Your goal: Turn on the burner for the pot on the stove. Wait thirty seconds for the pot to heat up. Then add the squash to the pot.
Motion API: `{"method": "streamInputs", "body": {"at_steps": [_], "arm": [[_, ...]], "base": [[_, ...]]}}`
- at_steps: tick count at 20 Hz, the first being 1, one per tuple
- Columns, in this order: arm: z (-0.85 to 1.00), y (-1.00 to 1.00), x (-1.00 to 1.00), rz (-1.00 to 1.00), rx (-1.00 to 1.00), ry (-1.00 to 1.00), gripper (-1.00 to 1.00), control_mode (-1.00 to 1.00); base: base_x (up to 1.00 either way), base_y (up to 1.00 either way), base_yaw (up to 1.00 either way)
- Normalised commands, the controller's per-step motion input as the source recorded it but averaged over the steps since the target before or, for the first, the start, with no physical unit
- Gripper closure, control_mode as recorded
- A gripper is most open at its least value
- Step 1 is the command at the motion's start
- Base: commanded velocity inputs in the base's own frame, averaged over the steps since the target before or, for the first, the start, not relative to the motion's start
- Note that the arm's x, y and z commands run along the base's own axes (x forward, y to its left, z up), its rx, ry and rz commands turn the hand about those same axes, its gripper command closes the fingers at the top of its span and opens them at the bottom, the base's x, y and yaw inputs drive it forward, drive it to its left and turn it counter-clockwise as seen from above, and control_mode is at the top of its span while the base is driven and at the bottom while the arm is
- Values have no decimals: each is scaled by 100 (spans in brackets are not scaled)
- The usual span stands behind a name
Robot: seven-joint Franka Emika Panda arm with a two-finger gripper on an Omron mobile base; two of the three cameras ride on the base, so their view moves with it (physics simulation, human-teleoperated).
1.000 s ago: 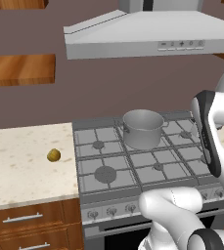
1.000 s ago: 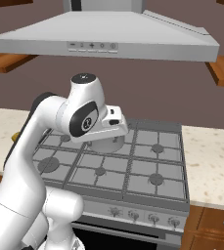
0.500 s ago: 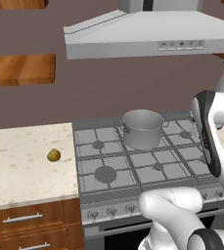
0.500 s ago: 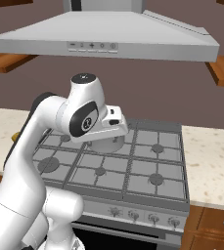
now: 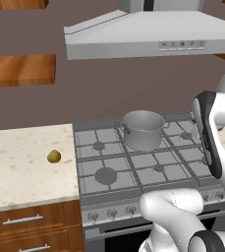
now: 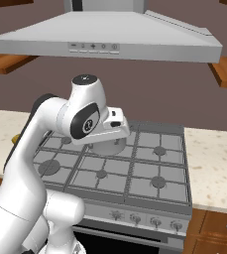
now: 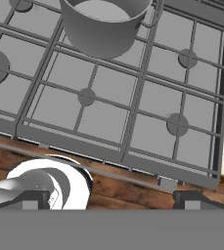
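Nothing had moved since the earlier frames: arm, pot point(image 5: 143, 129) and squash point(image 5: 54, 156) all sat where they were. The gripper point(image 7: 111, 197) hung above the stove point(image 5: 148, 170) with its jaws spread wide and nothing between them. The pot stood on the middle rear burner, close to the stove's back edge. The squash lay on the counter point(image 5: 20, 162) left of the stove, near its right edge and well apart from the pot. By my reading the first step was done, with the wait for the pot to heat under way. The next move called for keeping still until the thirty seconds were up, then fetching the squash
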Motion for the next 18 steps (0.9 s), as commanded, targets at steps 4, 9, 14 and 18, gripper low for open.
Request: {"method": "streamInputs", "body": {"at_steps": [4,9,14,18], "arm": [[0,0,0,0,0,0,-100,-100],[0,0,0,0,0,0,-100,-100],[0,0,0,0,0,0,-100,-100],[0,0,0,0,0,0,-100,-100]], "base": [[0,0,0],[0,0,0],[0,0,0],[0,0,0]]}}
